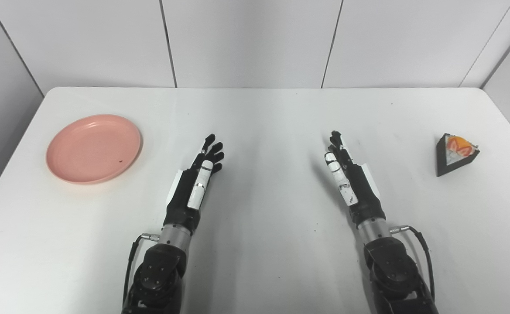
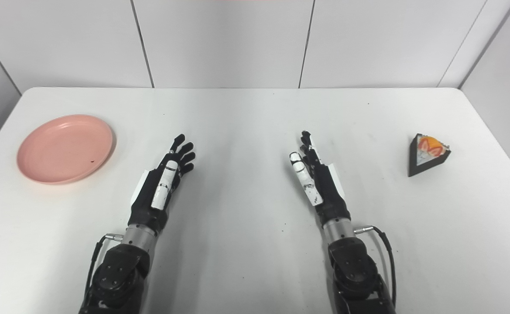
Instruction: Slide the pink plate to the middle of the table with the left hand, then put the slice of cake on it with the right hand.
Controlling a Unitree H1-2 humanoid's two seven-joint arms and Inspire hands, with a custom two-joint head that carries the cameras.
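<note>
A round pink plate (image 1: 94, 148) lies empty on the left side of the white table (image 1: 263, 117). At the far right sits a wedge-shaped slice of cake (image 1: 455, 153) with dark sides and an orange-and-white top. My left hand (image 1: 200, 176) rests over the table's middle-left, fingers stretched out and apart, holding nothing, well to the right of the plate. My right hand (image 1: 346, 174) mirrors it at middle-right, open and empty, a good distance left of the cake.
White wall panels (image 1: 255, 43) rise just behind the table's far edge. The table's rounded corners show at the back left and back right. Black cables loop beside both wrists.
</note>
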